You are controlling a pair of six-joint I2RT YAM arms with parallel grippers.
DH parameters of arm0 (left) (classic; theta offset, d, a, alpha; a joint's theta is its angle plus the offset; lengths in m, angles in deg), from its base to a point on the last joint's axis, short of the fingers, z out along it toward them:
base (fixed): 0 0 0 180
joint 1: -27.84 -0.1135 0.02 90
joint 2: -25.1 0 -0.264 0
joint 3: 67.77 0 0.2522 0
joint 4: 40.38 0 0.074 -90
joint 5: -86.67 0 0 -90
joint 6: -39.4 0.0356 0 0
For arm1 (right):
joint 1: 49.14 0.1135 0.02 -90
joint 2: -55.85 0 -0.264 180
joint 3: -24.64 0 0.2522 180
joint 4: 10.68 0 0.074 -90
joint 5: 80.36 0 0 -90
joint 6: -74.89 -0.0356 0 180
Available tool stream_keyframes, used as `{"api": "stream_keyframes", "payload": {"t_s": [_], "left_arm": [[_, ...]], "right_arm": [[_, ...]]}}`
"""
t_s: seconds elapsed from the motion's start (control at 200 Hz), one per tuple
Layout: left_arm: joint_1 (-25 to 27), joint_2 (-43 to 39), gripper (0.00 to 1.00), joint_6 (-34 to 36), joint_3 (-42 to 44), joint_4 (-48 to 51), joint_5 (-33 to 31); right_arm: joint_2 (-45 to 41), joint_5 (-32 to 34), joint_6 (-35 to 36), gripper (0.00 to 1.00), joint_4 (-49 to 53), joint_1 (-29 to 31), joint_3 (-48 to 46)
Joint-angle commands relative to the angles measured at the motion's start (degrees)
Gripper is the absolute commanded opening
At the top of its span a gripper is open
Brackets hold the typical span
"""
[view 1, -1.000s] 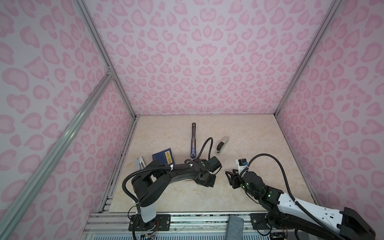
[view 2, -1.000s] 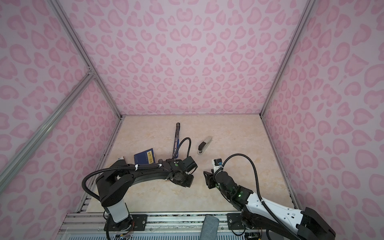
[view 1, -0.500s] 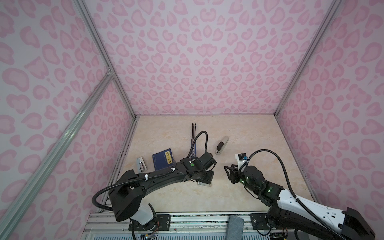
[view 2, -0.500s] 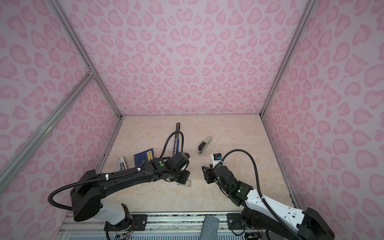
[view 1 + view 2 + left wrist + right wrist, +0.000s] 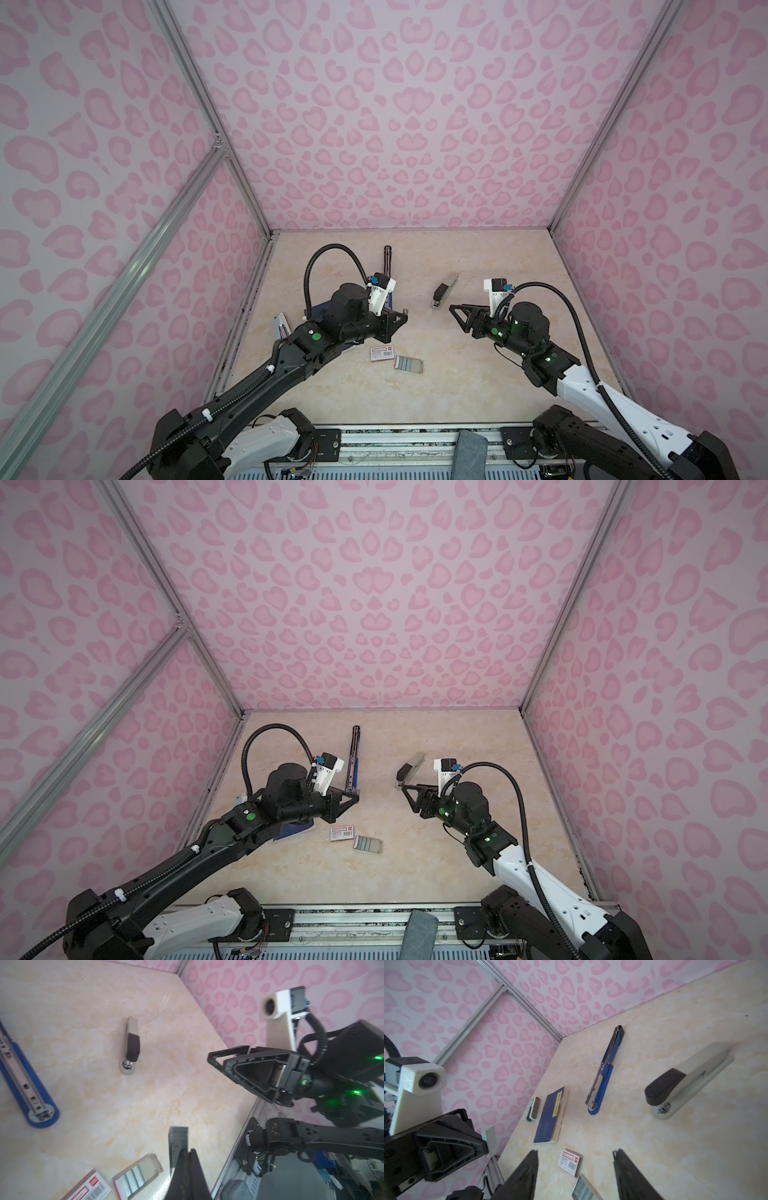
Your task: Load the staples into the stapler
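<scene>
A short grey strip of staples [image 5: 178, 1140] is pinched in the clenched tips of the left gripper [image 5: 402, 316], held above the table [image 5: 498, 257]. Both wrist views show it plainly; in both top views it is a mere speck. More staples fill the pale tray [image 5: 409, 364] beside the white box [image 5: 382, 353]. The right gripper [image 5: 454, 309] hangs opposite, jaws apart, empty. The open blue stapler [image 5: 388, 262] lies beyond the left arm, and the grey stapler [image 5: 444, 291] nearby. Only the right wrist view shows the whole dark booklet [image 5: 550, 1118].
</scene>
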Motion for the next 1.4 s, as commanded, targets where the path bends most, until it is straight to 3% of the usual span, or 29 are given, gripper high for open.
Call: {"api": "stream_keyframes", "payload": {"t_s": [0.0,0.16,0.265,0.905,1.395], "left_arm": [[-0.46,-1.41,0.03,-1.76,1.20,-10.78,8.26],[-0.46,-2.50,0.03,-5.25,3.35,-17.54,12.85],[-0.46,-2.79,0.03,-7.08,4.61,-23.00,15.26],[-0.43,-1.17,0.03,-9.76,4.94,-27.24,20.46],[-0.38,-0.33,0.03,-12.39,5.41,-31.06,23.21]], "right_arm": [[1.36,-10.95,-4.90,0.61,-9.25,-0.24,1.41],[3.12,-15.35,-10.19,0.60,-19.67,-0.10,1.99],[3.74,-16.43,-10.54,0.61,-21.33,1.05,3.24],[7.43,-20.80,-9.64,0.55,-27.89,7.79,5.70],[8.57,-24.32,-11.50,0.45,-33.29,8.90,5.78]]}}
